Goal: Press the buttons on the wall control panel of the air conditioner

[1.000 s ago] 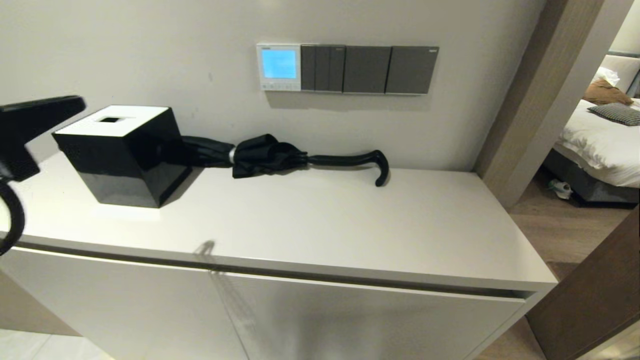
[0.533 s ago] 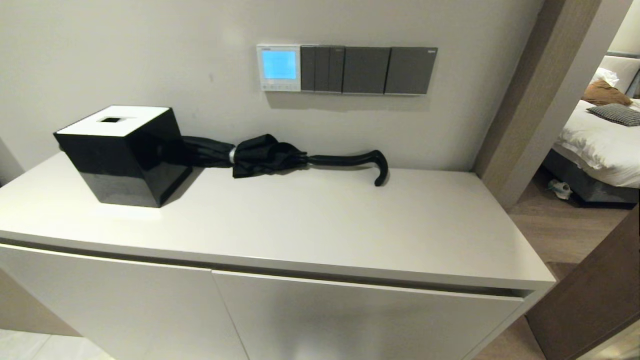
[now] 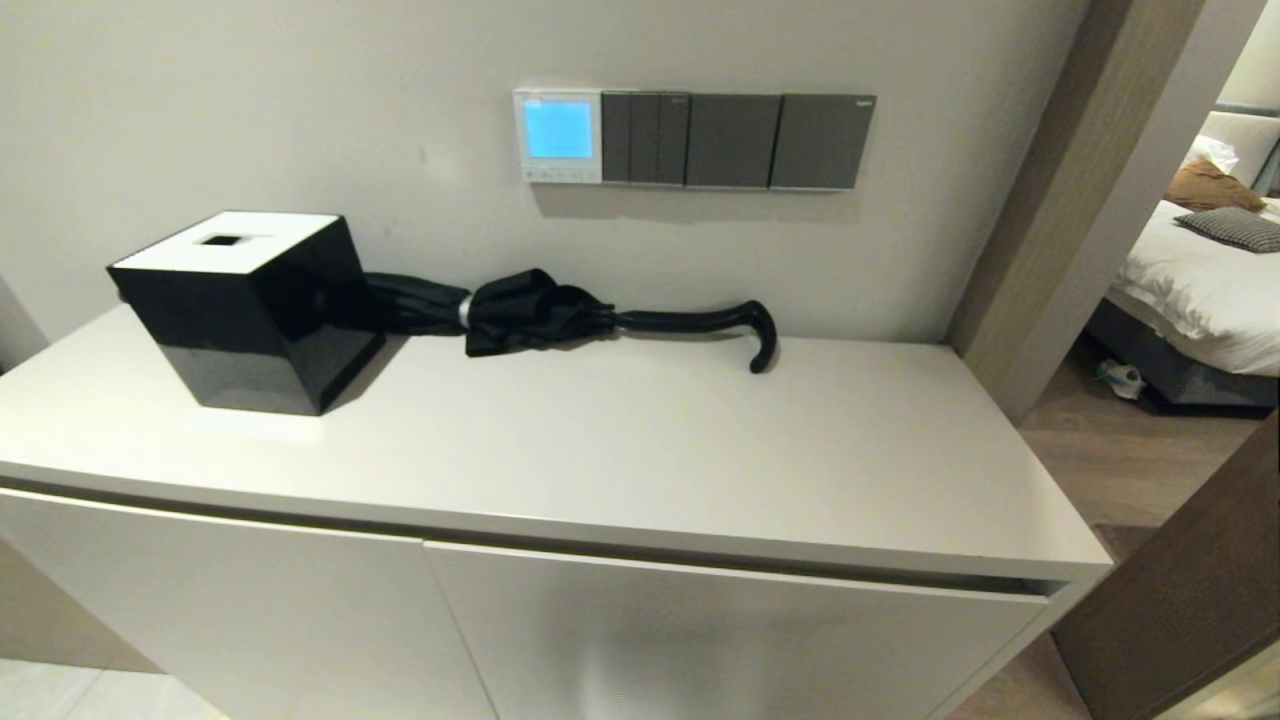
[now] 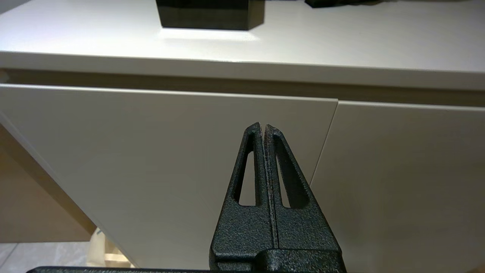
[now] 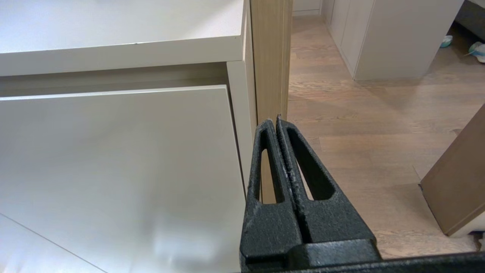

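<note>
Wall control panel (image 3: 558, 135) on wall above worktop (image 3: 640, 450), screen lit blue, buttons (image 3: 556, 173) in a row along its bottom edge, dark switch plates (image 3: 738, 140) touching its right side. Left gripper (image 4: 264, 127) low before cabinet door (image 4: 151, 159), fingers pressed together, holding nothing. Right gripper (image 5: 275, 120) low by cabinet's right end, fingers closed, empty. Black tissue box (image 3: 245, 310) and umbrella (image 3: 560, 315) on worktop

Black tissue box (image 3: 245, 310) beside folded umbrella (image 3: 560, 315) on cabinet (image 3: 640, 450)
</note>
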You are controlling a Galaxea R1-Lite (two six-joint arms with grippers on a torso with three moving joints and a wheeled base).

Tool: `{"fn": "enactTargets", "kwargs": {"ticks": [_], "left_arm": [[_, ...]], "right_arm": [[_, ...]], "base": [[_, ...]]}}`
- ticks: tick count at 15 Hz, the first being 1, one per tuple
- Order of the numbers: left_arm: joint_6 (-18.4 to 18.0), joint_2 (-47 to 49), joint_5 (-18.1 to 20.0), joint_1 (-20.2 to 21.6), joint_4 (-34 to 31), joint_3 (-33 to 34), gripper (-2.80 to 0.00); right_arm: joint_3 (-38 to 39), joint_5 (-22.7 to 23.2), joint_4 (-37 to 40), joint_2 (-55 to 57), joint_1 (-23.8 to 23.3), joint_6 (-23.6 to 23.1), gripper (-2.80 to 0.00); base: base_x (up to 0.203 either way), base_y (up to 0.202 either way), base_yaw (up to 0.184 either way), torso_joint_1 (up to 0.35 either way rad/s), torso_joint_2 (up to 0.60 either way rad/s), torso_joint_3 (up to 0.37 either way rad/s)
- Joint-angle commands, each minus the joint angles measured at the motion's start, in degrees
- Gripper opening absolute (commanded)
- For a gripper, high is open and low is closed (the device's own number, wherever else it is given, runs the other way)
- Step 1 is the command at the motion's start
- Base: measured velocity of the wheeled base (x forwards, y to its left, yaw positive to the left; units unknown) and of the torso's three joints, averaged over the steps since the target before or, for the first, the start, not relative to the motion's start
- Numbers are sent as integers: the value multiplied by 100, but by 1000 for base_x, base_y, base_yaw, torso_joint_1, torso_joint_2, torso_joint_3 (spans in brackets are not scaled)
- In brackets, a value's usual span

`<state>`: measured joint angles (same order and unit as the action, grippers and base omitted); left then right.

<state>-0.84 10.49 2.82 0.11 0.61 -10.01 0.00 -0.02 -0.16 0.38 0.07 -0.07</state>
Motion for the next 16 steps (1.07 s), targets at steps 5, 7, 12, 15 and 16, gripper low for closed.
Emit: {"fn": "enactTargets", "kwargs": {"ticks": [5, 7, 12, 15, 16], "left_arm": [[-39, -951, -84, 12, -122, 598, -280], [-56, -1076, -230, 15, -166, 684, -280], [-417, -1084, -300, 15, -16, 1001, -280], [-408, -1085, -291, 15, -131, 1001, -280], [-410, -1085, -291, 15, -131, 1001, -280]], "right_arm": [[18, 2, -2, -3, 1, -1, -280], [18, 2, -2, -3, 1, -1, -280], [18, 2, -2, -3, 1, -1, -280], [18, 2, -2, -3, 1, -1, -280], [18, 2, -2, -3, 1, -1, -280]], "base": [[0, 0, 0, 0, 0, 0], [0, 0, 0, 0, 0, 0], [0, 0, 0, 0, 0, 0], [0, 0, 0, 0, 0, 0], [0, 0, 0, 0, 0, 0]]}}
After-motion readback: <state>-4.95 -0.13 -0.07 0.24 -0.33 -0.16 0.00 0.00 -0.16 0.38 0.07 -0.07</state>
